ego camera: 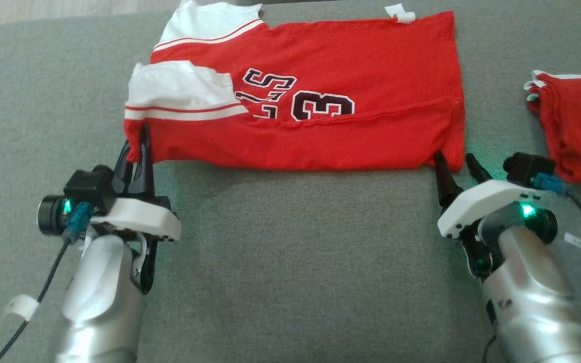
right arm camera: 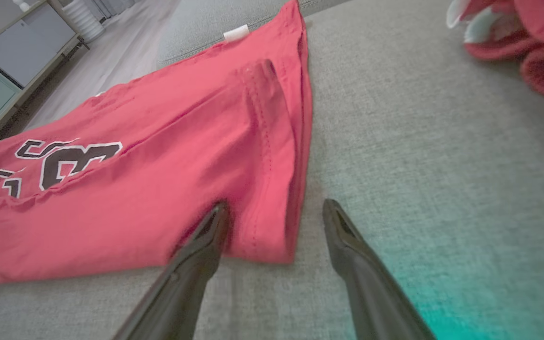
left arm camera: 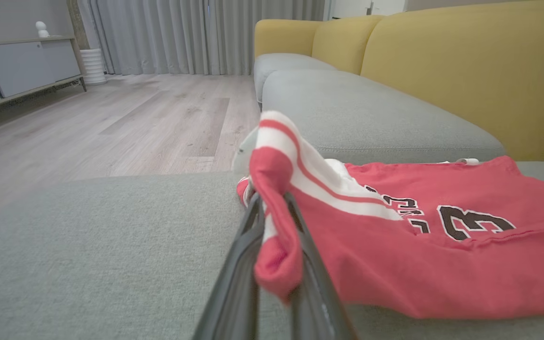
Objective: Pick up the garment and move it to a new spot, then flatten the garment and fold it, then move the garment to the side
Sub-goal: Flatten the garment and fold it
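On the sofa seat [ego camera: 290, 262], jersey [ego camera: 351, 136]: lay partly folded; soft, light, likely best taken at its corners.
Left gripper [left arm camera: 273, 200]: pinched tight on jersey's near corner, raised off the seat.
Right gripper [right arm camera: 276, 208]: fingers wide, straddling the other near corner on the seat.

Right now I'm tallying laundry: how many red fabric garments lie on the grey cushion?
2. A red-and-white numbered jersey lying across the middle, its left corner in the left gripper; a folded red garment at the right edge, partly cut off, so more may hide there.
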Available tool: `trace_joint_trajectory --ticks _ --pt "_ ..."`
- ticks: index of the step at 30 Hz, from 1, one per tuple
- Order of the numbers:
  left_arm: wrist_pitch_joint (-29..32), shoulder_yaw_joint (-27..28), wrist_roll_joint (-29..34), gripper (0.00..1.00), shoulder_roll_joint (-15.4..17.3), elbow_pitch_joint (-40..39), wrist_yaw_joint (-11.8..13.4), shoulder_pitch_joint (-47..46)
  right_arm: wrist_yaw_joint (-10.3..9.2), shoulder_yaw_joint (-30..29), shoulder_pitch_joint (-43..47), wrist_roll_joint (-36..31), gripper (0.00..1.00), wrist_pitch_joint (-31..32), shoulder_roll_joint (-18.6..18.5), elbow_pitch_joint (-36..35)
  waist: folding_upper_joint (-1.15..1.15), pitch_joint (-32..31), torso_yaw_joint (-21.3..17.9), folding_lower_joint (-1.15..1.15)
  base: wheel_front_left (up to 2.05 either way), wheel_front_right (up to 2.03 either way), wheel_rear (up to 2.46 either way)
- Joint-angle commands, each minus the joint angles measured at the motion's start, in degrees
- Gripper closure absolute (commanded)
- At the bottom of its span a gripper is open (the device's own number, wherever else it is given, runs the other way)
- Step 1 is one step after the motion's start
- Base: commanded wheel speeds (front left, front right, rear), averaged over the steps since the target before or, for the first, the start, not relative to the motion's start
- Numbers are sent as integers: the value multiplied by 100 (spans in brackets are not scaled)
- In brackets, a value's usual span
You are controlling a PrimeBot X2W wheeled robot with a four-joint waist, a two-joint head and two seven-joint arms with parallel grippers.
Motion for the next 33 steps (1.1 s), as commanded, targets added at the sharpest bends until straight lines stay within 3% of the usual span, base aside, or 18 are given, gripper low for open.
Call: trace_joint_trajectory --ticks 1,5,6,7,8,20,27,33 --pt "-70 149 69 100 123 -221 7 -134 11 171 -194 47 0 41 32 -20 0 26 33 0 0 0 0" --pt "-70 116 84 100 92 -358 -1 -102 11 407 -482 246 0 132 32 590 0 56 90 0 0 0 0" --pt "-70 113 85 100 90 -379 -5 -89 11 501 -544 283 27 127 32 709 0 56 96 0 0 0 0" --pt "-70 115 89 100 96 -387 -4 -72 11 581 -603 283 95 77 32 810 0 53 96 0 0 0 0" --pt "-70 120 91 100 106 -386 -3 -54 11 651 -658 243 100 -10 32 900 0 46 92 0 0 0 0" --pt "-71 306 37 100 281 -278 50 350 11 385 -880 -613 100 -1007 32 1539 0 -366 -205 0 0 0 0" --pt "-71 331 -2 100 268 -298 34 762 11 406 -570 -653 100 -980 32 1397 0 -771 -346 0 0 0 0" --pt "-71 295 -69 100 213 -399 -10 1347 11 552 -46 -460 100 -573 -28 991 0 -1184 -450 0 0 0 0"
